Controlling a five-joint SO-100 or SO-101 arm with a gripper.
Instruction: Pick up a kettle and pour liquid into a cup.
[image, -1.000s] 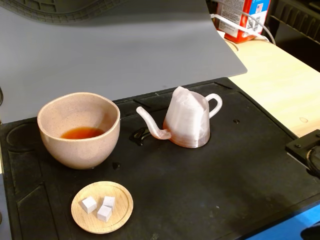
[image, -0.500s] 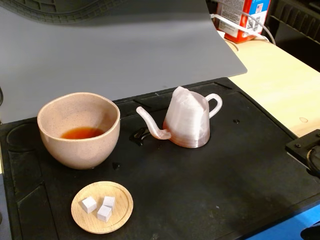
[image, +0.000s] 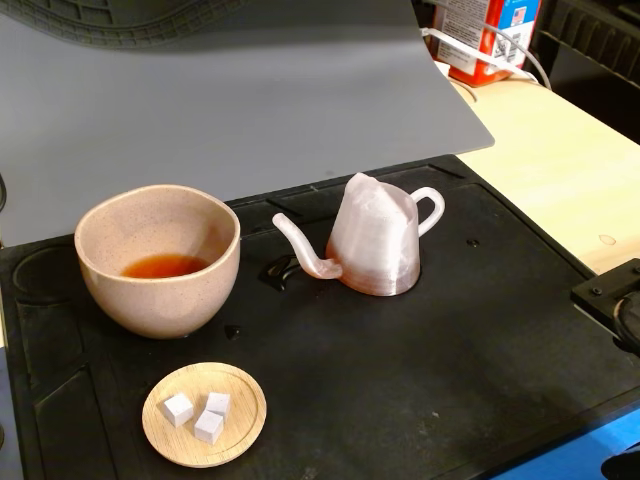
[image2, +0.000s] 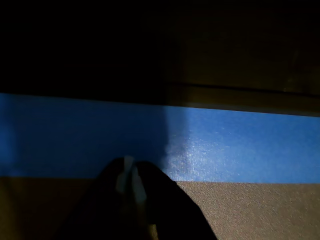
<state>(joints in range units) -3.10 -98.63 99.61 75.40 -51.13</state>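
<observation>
While the kettle (image: 378, 243) stands upright on the black mat (image: 400, 380) of the worktop, its loop handle turned to the right of the fixed view and its thin spout (image: 300, 249) reaching left toward the cup (image: 158, 258), you have nothing in hand. The cup sits well apart from the kettle at the left and already holds a shallow pool of reddish-brown liquid (image: 165, 266). A wet patch (image: 280, 270) lies on the mat under the spout.

Fixed view: only bits of the arm appear, at the right edge and lower right corner. Wrist view: the jaws (image2: 129, 177) show as dark shapes at the lower edge with pale tips pressed together, empty, above a blue band (image2: 225, 145) and a brown surface — far from the task's things.

Hazards, as judgements:
- The handle is small and the body conical and smooth; a grip taken on the body may slide upward and let the kettle drop.
- The long spout leads any motion — swing it low and it could strike the cup's rim or tip the cup.
- How much liquid the kettle contains cannot be told, so tilt slowly; a quick tilt may overshoot the cup, and the wet mat suggests drips fall short of it.
- The wooden saucer (image: 205, 414) with white cubes (image: 197, 410) lies near the cup, in front of it; a wide approach could sweep it
</observation>
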